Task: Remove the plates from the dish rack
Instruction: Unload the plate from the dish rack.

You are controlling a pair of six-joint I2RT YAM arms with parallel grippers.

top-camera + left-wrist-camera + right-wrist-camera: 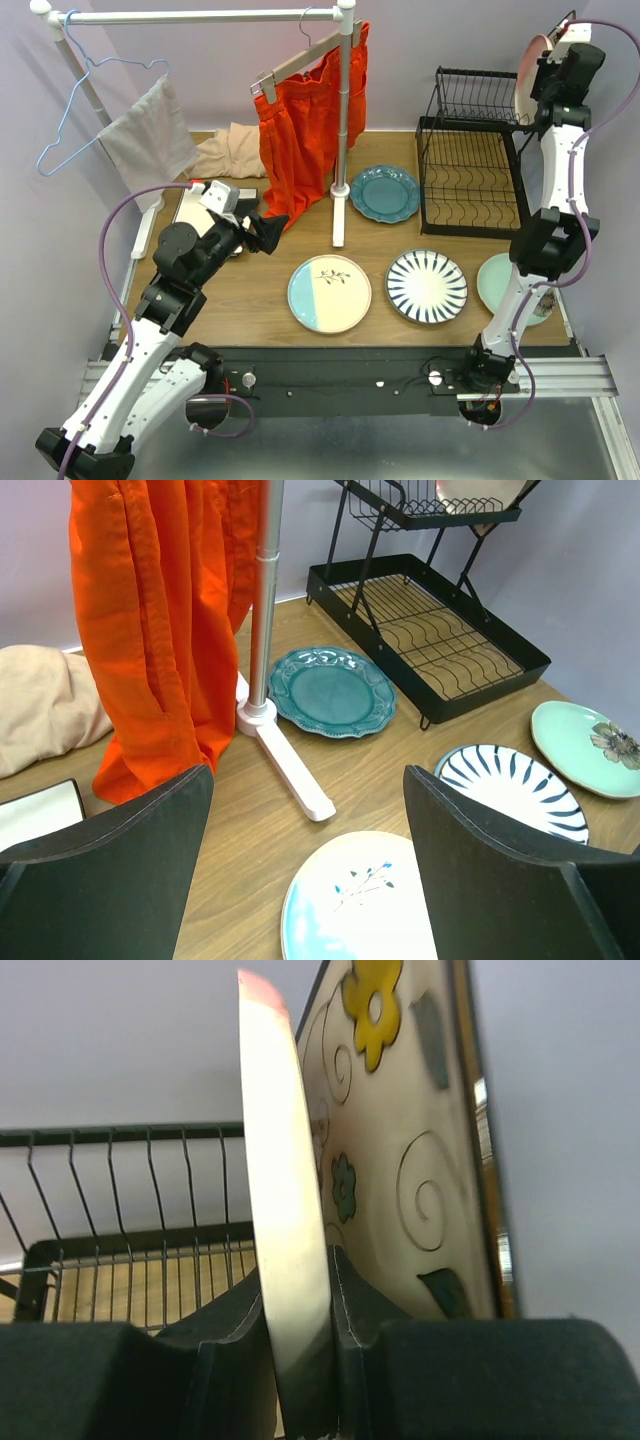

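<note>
My right gripper is raised at the top right of the black wire dish rack and is shut on the rim of a pink/cream plate, held on edge. A square flowered plate stands just behind it. Four plates lie flat on the table: teal, cream/light-blue, blue-striped and pale mint. My left gripper is open and empty, hovering over the table above the cream/light-blue plate.
A white clothes rail with an orange garment stands at centre, its foot on the table. A square white plate, beige cloth, grey cloth and blue hanger are at the left.
</note>
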